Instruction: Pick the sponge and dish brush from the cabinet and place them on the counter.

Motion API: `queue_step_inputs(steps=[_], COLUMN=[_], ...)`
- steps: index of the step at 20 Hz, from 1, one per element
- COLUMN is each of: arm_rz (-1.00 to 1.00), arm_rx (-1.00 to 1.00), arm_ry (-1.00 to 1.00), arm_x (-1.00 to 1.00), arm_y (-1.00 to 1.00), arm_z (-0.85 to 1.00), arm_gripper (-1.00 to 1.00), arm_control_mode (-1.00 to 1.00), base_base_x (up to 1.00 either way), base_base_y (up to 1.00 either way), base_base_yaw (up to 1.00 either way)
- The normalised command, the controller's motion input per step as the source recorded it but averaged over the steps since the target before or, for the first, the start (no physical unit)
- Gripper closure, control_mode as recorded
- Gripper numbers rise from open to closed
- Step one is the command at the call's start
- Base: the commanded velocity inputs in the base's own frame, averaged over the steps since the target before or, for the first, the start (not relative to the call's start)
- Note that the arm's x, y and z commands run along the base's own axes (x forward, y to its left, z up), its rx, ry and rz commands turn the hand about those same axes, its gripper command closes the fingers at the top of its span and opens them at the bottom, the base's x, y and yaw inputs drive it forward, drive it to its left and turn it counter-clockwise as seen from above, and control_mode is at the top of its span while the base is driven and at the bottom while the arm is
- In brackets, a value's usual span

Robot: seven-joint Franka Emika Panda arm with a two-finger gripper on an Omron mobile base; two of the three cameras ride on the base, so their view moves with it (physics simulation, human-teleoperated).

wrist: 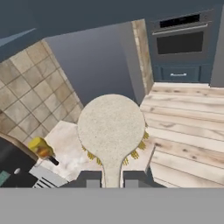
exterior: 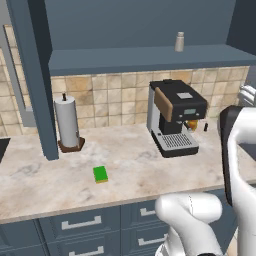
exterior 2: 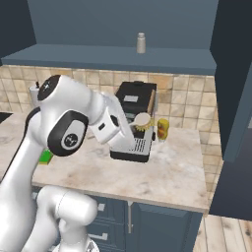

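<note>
My gripper (wrist: 112, 179) is shut on the thin handle of the dish brush (wrist: 111, 127), whose round whitish head with tan bristles stands just beyond the fingertips. From the right base view the dish brush (exterior 2: 141, 120) hangs in the gripper (exterior 2: 132, 129) above the counter (exterior 2: 177, 172), in front of the coffee machine. The green sponge (exterior: 100, 174) lies flat on the counter (exterior: 140, 162), left of the machine; a sliver of the sponge (exterior 2: 46, 157) peeks out behind my arm. Above, the cabinet (exterior: 150, 57) stands open.
A black coffee machine (exterior: 175, 117) stands on the counter's right part, and a paper towel holder (exterior: 67, 122) stands at the left. A grey shaker (exterior: 179, 42) sits on the cabinet shelf. A yellow jar (exterior 2: 163, 129) stands beside the machine. The open cabinet door (exterior: 35, 75) hangs left.
</note>
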Motion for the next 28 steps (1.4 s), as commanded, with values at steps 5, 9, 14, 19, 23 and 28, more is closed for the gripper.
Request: queue_step_inputs(steps=[5,9,14,19,23,28], arm_rz=[0.14,0.24,0.34,0.38,0.42,0.46], arm_rx=[0.0,0.0,0.0,0.0,-0.02,-0.01], arm_ry=[0.04,0.05,0.03,0.01,-0.01,-0.04], arm_x=[-0.34,-0.15,0.0,0.06,0.09,0.08], arm_y=[0.0,0.0,0.0,0.01,0.11,0.14], arm_z=[-0.42,-0.37,-0.36,-0.35,-0.34,-0.37], arm_gripper=[1.0,1.0,1.0,1.0,1.0,1.0], arm_control_mode=[-1.0,-1.0,-1.0,-1.0,-1.0,-1.0], base_base_x=[0.0,0.0,0.0,0.0,0.0,0.0], base_base_y=[0.0,0.0,0.0,0.0,0.0,0.0], base_base_yaw=[0.0,0.0,0.0,0.0,0.0,0.0])
